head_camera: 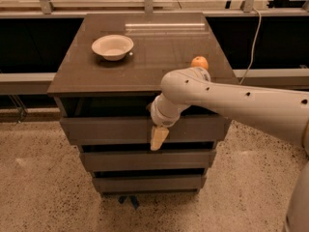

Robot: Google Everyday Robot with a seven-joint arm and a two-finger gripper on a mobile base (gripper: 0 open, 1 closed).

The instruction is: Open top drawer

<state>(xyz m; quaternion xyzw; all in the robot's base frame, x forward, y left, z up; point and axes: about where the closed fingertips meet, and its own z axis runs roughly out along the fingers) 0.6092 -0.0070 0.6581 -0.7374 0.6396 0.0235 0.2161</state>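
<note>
The top drawer (111,128) is the widest grey-brown front panel, just under the dark tabletop (145,62). It stands pulled out a little, with a dark gap showing above its front edge. My gripper (158,138) hangs from the white arm (231,100) right in front of that panel, near its middle, its tan fingertip pointing down over the panel's lower edge.
A white bowl (112,46) sits on the tabletop at the back left and an orange (200,62) near its right edge. The mid drawer (145,159) and the narrowest drawer (145,182) step back below. Speckled floor lies in front; dark shelving runs behind.
</note>
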